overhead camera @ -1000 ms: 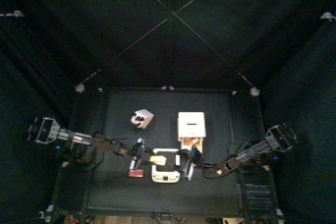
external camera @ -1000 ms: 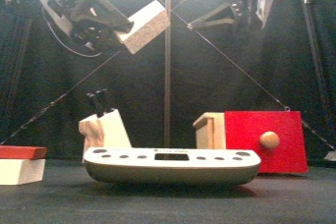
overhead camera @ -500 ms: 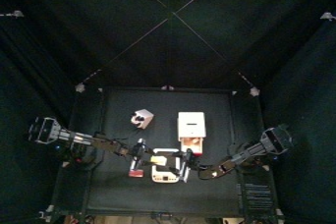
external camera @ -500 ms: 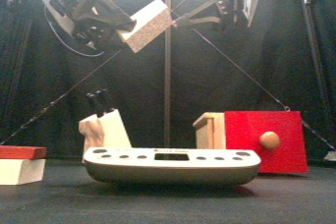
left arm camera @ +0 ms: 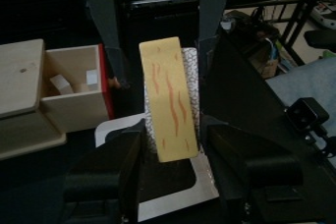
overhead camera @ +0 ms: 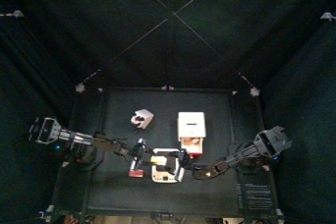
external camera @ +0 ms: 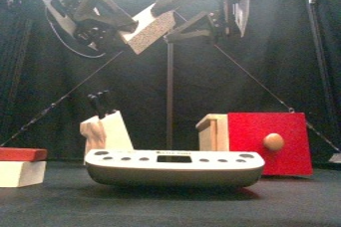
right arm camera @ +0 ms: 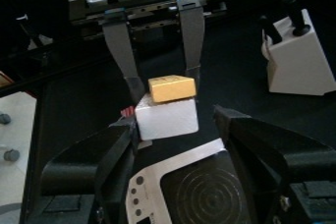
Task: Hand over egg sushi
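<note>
Your right arm has swung from the upper right of the front view toward the middle. You are mid-handover. Your left gripper (left arm camera: 168,120) clamps the egg sushi (external camera: 147,24), a pale yellow slab on white rice, aloft at upper left of centre. Your right gripper (right arm camera: 174,140) faces it, jaws wide, not yet closed on it. The next move likely calls for closing on the free end. Far below sit a white rounded plastic tray (external camera: 173,168), a red box (external camera: 266,143) and a wooden knife block (external camera: 107,129). None of them blocks the way.

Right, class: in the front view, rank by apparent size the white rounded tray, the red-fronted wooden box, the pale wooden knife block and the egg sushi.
1. White rounded tray, widest but nearest the camera, so its lead over the box is unsure.
2. Red-fronted wooden box.
3. Pale wooden knife block.
4. Egg sushi, held up in the left gripper.
</note>
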Action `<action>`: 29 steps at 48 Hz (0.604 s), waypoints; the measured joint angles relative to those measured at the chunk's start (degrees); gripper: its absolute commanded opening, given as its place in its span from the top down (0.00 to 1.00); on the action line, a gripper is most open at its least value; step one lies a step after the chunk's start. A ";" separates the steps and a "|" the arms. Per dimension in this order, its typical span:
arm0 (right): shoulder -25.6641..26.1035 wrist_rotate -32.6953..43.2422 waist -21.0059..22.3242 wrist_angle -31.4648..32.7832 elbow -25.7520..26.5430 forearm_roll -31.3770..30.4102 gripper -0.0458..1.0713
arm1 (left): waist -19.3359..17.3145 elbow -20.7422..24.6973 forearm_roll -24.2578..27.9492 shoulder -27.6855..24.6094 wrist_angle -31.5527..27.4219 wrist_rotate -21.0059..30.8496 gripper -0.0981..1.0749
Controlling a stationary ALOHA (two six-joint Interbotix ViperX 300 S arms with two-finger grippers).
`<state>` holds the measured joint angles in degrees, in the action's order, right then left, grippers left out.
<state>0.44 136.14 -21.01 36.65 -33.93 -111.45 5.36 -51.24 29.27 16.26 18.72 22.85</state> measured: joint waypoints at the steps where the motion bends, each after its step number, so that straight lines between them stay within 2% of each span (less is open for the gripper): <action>1: -0.09 0.00 0.00 -0.18 0.00 0.00 0.17 | 0.00 -0.09 0.09 -0.09 -0.09 0.09 0.41; 19: -0.09 -0.26 0.09 -1.05 0.26 0.09 0.40 | -0.09 0.00 0.53 -0.18 -0.09 0.18 0.40; 29: -0.09 -0.35 0.09 -1.23 0.26 0.53 0.44 | 0.00 0.00 1.14 -0.18 -0.09 0.18 0.33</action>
<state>0.35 135.79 -20.92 35.42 -33.66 -110.92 5.36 -51.24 30.41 16.08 18.63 23.03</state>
